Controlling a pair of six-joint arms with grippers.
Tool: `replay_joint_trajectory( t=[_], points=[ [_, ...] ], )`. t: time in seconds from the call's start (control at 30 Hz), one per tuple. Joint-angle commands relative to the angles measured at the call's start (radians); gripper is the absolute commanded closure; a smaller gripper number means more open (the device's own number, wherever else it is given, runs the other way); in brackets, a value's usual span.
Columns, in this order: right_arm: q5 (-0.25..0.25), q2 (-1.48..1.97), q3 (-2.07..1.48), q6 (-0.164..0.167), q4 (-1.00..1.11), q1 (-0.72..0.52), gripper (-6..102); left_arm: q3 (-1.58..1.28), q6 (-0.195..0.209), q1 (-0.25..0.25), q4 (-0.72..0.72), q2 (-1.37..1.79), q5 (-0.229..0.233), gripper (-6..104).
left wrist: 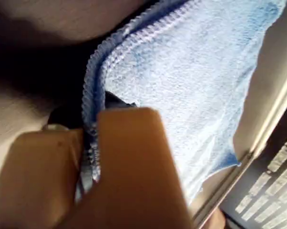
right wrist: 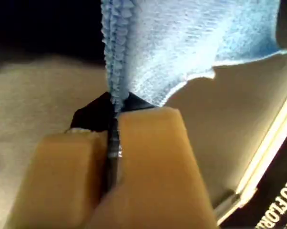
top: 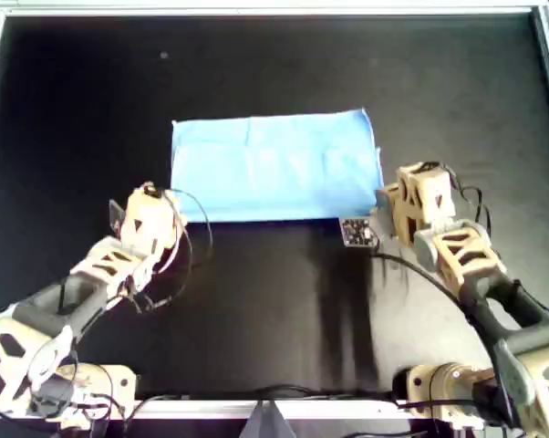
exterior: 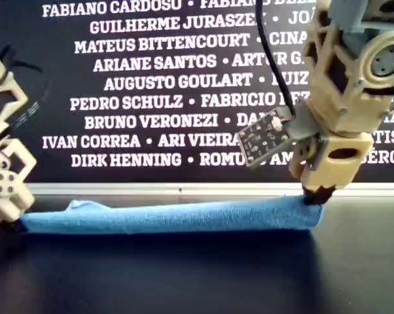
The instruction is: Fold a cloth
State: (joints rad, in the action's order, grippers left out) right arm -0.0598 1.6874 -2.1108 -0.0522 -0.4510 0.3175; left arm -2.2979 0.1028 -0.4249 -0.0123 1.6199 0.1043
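Both sets of fingers are pinched together on fabric. The left gripper (left wrist: pixel 88 157) has its tan pads clamped on a stitched double edge of the cloth (top: pixel 274 164), and the right gripper (right wrist: pixel 112 143) bites the hem the same way at the other near corner. From each pinch the cloth runs away toward the far edge of the black table (top: pixel 274 319). Its long axis lies across the table, from one gripper to the other, so neither arm is nearer; each holds an end of the near edge. The cloth is light blue and looks already doubled into a flat rectangle, slightly puffed along the near fold, sitting mid-table toward the far side.
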Motion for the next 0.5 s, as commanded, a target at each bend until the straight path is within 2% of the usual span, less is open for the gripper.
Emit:
replay_joint_trajectory(
  t=[0.0, 0.2, 0.47],
  points=[
    [-0.005, 0.112, -0.026, 0.003, 0.011, 0.005, 96, -0.025, -0.008, -0.015, -0.011, 0.092, 0.012, 98],
    [-0.005, 0.215, -0.137, 0.003, 0.011, 0.077, 96, -0.120, -0.008, -0.015, -0.011, 0.183, 0.014, 98],
    [-0.005, 0.252, -0.264, 0.006, 0.009, 0.078, 96, -0.252, 0.005, -0.015, -0.011, 0.252, 0.011, 98]
  ],
)
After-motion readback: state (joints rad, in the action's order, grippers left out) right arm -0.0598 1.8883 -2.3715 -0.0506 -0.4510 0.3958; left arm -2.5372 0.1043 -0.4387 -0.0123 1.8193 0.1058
